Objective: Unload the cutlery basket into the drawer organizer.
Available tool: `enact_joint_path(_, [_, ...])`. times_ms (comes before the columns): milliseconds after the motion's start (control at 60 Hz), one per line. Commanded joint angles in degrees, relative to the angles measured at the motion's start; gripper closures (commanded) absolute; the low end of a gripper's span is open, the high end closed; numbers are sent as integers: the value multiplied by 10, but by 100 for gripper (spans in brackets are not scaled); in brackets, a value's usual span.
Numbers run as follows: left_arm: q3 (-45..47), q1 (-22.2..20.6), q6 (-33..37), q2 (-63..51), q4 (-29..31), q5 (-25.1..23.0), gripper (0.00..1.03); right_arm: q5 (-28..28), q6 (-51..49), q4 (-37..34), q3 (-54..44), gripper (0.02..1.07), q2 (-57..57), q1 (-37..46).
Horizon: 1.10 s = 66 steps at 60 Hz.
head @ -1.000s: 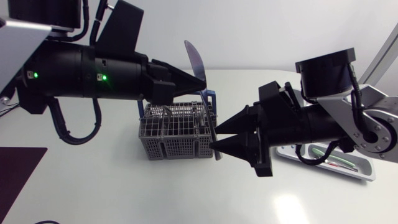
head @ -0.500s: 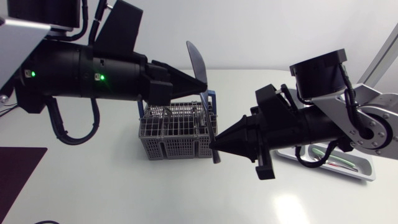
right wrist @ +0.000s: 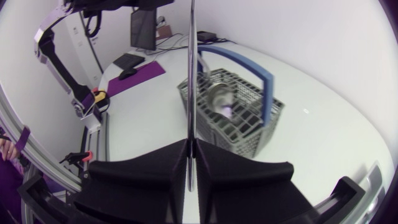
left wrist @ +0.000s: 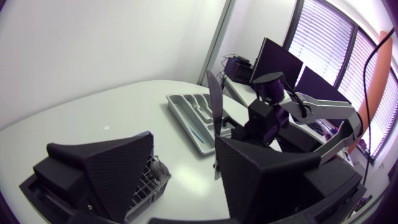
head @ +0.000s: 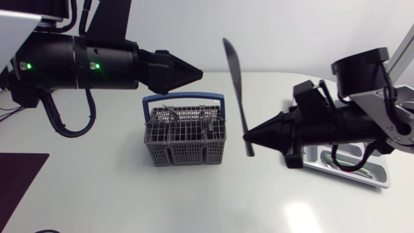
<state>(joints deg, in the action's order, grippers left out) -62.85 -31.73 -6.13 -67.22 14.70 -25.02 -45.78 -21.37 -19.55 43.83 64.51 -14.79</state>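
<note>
While the right pincer is clenching a knife, the left pincer is gaping. The basket is holding more.

I am working in a robotics lab, at a test bench and not in a real kitchen. My left arm and right arm come in from either side over a plain white table. Green status lights glow on the left arm's black housing, and a bare cable loops under it. The household things look staged: a lone cutlery basket mid-table, a drawer organizer lying loose on the right, and a dark mat at the near left.
</note>
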Motion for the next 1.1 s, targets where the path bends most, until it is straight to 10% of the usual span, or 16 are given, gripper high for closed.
enact_joint_path(0, [-2,2,7,13,-8,24,5,1,-21,-10,-2,102,-19,65])
enact_joint_path(333, [51,-62,75,-20,-42,184,5,22,-76,-6,-1,102,22,355])
enact_joint_path(550, [57,-65,86,-35,-45,191,5,76,-90,-10,71,102,157,490])
enact_joint_path(1083, [55,-90,95,-34,-32,220,5,284,8,-16,256,102,386,539])
